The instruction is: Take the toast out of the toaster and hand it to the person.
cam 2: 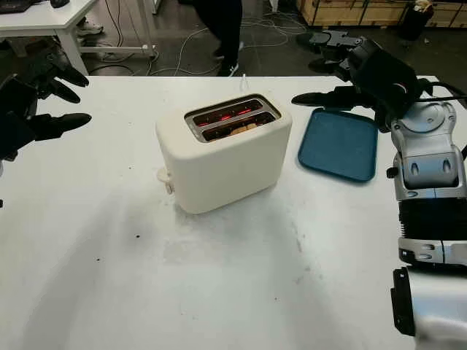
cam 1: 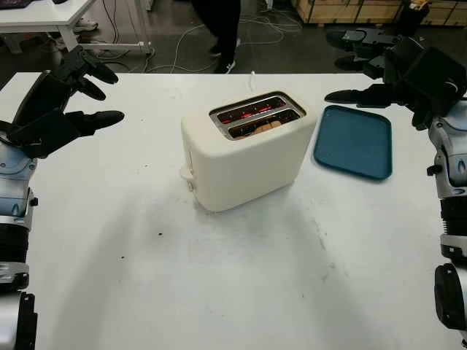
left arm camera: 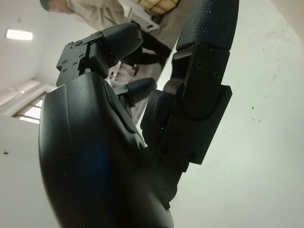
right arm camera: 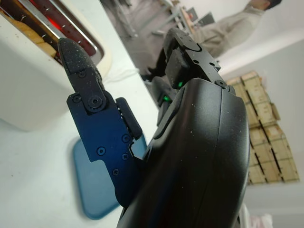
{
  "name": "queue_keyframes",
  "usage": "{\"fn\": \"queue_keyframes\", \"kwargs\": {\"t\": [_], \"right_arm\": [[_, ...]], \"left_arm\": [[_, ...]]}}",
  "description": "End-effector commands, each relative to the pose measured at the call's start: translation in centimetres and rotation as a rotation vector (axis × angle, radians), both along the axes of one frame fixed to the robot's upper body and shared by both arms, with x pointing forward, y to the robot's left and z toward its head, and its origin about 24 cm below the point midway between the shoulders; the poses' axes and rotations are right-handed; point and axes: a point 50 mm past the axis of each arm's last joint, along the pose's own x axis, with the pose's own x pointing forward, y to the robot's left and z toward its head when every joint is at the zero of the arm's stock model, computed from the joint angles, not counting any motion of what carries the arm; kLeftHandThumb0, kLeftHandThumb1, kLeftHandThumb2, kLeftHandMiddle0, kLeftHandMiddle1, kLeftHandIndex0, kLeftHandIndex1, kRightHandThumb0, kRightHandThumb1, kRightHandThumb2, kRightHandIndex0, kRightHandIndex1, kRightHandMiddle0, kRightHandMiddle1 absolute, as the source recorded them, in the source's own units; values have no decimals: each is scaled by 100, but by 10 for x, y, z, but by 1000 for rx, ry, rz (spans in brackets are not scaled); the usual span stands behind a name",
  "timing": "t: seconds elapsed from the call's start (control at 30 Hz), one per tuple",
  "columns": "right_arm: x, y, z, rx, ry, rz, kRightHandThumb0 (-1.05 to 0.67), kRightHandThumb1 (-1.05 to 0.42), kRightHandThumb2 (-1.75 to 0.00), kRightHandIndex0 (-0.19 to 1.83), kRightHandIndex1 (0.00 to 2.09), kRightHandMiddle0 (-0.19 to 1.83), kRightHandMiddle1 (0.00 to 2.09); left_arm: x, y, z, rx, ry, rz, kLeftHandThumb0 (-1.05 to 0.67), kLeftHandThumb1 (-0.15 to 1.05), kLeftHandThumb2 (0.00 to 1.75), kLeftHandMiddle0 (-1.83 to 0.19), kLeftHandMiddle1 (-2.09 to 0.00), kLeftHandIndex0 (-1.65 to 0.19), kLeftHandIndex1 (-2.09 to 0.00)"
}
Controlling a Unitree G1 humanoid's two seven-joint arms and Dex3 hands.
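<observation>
Pre-grasp step. Toast (cam 1: 266, 127) sits low in near slot of toaster (cam 1: 244, 149), table centre. Left hand (cam 1: 62, 109) open, far left; right hand (cam 2: 365, 76) open, above blue tray (cam 1: 354, 142). Next: both hands wait for toast to pop up.

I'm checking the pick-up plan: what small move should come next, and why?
Probably keep the right hand still until the toast pops up. The toast sits low in its near slot, and both hands are open; the left hand hangs farther away, while the right is nearer, above the blue tray.

toast (cam 1: 267, 127) in toaster (cam 1: 244, 157) | tray (cam 1: 354, 142) right of toaster, on table (cam 1: 219, 277)
</observation>
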Motion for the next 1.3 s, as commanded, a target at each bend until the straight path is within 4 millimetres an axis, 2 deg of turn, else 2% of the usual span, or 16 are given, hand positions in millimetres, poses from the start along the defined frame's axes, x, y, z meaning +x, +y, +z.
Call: {"fn": "queue_keyframes", "kwargs": {"t": [0.0,1.27], "right_arm": [[-1,1,4,10,-9,9,-50,-70,0,0,71,39,0],[-1,1,6,1,-12,2,-52,-70,0,1,73,41,1]], "left_arm": [[-1,0,0,-12,-3,-2,-105,92,15,0,-161,0,-150],[0,-1,0,-21,-11,-7,-105,92,13,0,-161,0,-150]]}}
